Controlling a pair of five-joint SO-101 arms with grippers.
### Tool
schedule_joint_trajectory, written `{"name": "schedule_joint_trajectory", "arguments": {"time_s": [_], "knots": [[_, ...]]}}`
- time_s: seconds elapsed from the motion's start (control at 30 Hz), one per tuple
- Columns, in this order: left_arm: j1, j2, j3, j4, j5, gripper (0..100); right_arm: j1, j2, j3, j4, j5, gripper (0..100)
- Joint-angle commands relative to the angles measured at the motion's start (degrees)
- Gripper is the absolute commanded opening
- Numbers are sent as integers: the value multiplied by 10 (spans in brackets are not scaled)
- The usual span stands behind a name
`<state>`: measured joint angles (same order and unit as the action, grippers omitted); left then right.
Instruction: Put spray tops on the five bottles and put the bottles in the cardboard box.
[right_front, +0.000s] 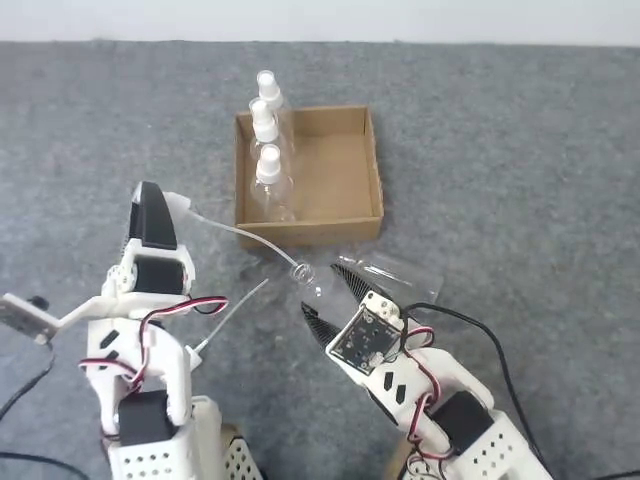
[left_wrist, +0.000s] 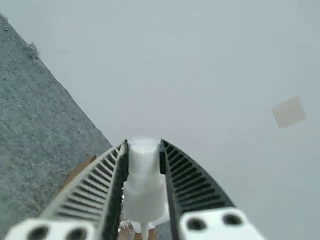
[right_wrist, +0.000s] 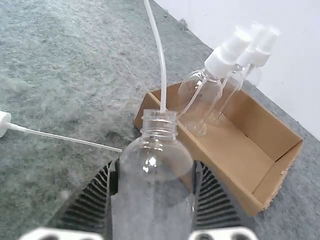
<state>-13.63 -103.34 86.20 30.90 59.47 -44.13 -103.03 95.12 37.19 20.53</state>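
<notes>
Clear plastic, the bottle (right_wrist: 152, 170) is clamped between the jaws of the right gripper (right_front: 320, 288), near the cardboard box (right_front: 340, 230), with its open neck aimed toward the left arm. The left gripper (left_wrist: 143, 145) has its jaws closed on a spray top (left_wrist: 144, 185), held well apart from that neck. The thin dip tube (right_wrist: 157, 60) bridges the gap, and its far end appears to sit just inside the bottle's mouth. The next move turns on that line: the head lies back along the tube from the neck, so the left arm would likely have to feed it in along the bottle's long axis until cap meets threads. Three capped bottles (right_front: 270, 175) stand in the box. Another spray top (right_wrist: 4, 122) lies on the tabletop (right_front: 520, 150).
</notes>
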Motion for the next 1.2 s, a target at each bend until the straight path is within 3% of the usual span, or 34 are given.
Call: {"name": "schedule_joint_trajectory", "arguments": {"time_s": [0.0, 0.17, 0.53, 0.8, 1.17], "knots": [[1, -9, -12, 4, -8, 13, -5, -9, 12, 1, 10, 9], [7, -9, -12, 13, -8, 13, -5, -9, 12, 5, 10, 9], [123, -9, -48, 114, -54, 13, 22, -9, 12, 6, 6, 9], [132, -9, -46, 113, -54, 13, 21, -9, 12, 6, 6, 9], [244, -9, -27, 112, -90, 13, 19, -9, 12, 19, 5, 9]]}}
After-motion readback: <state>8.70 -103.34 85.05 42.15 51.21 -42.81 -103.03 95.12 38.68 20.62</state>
